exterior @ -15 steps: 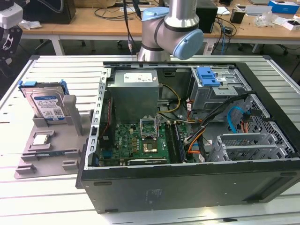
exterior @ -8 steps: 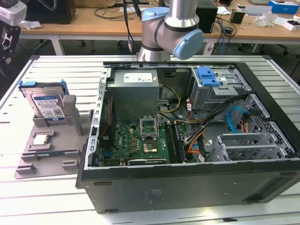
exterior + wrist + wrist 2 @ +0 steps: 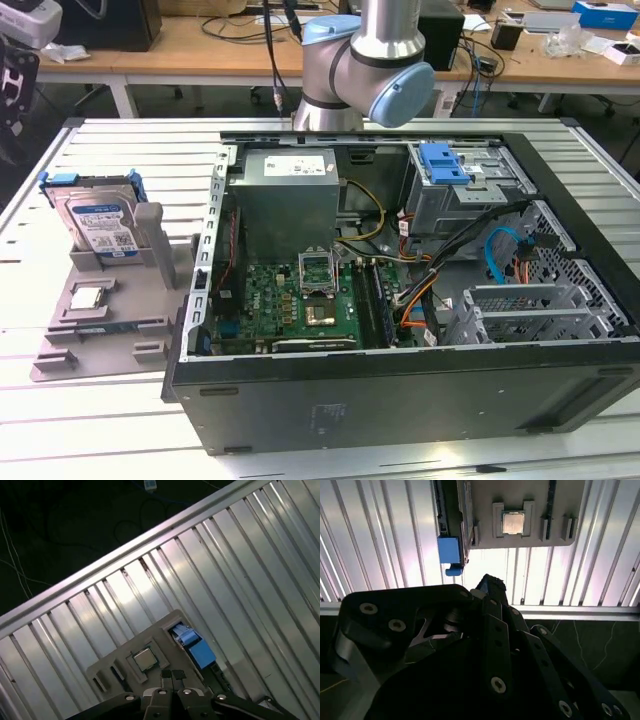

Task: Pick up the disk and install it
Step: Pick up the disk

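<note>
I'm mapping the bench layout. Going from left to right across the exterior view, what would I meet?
the disk standing in its grey holder → power supply inside the open computer case → blue latch → grey drive bays

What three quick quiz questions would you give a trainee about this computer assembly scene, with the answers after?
1. True or false: the disk already sits inside the open computer case.
2. Multiple choice: what lies flat on the grey fixture, near the disk?
A) a processor chip
B) a screwdriver
C) a cooling fan
3. Fill the gap: the plastic carrier frame along the disk's edges is coloured ____.

Key:
1. False. It stands upright in the grey fixture, outside the case on the exterior view's left.
2. A
3. Blue
</note>
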Controlling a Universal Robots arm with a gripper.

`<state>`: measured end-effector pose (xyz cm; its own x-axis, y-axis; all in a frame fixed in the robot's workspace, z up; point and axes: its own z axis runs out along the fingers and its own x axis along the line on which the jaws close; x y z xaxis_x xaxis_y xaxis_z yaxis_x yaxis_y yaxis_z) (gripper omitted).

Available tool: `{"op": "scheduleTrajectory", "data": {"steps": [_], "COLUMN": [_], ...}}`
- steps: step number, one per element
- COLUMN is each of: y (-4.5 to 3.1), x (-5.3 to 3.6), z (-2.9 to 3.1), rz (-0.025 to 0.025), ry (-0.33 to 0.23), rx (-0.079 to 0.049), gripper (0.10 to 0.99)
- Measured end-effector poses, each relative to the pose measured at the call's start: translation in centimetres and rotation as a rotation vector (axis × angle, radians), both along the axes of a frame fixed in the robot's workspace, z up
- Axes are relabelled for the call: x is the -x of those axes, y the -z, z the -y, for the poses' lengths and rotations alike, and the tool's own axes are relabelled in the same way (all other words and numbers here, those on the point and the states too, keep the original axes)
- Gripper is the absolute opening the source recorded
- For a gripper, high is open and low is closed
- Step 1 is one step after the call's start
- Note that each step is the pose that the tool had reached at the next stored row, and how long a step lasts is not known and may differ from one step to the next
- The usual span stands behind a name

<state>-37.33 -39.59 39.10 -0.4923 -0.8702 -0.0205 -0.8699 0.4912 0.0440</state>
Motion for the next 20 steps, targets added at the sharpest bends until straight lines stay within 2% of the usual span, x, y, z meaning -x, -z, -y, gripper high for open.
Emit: {"op": "scheduleTrajectory", "data": {"steps": [12, 14, 16, 17, 20], "y": [0.00, 0.01, 0.00, 0.00, 0.01], "x": [0.00, 0.00, 0.00, 0.00, 0.00], "z": [0.00, 0.00, 0.00, 0.00, 0.00], "rz": [0.0001, 0.0001, 0.0000, 0.0000, 0.0001], "ry": [-0.245, -0.317, -0.366, -0.382, -0.384], "rx": [0.000, 0.000, 0.000, 0.000, 0.000], "gripper": [0.106, 0.106, 0.106, 0.106, 0.106]}}
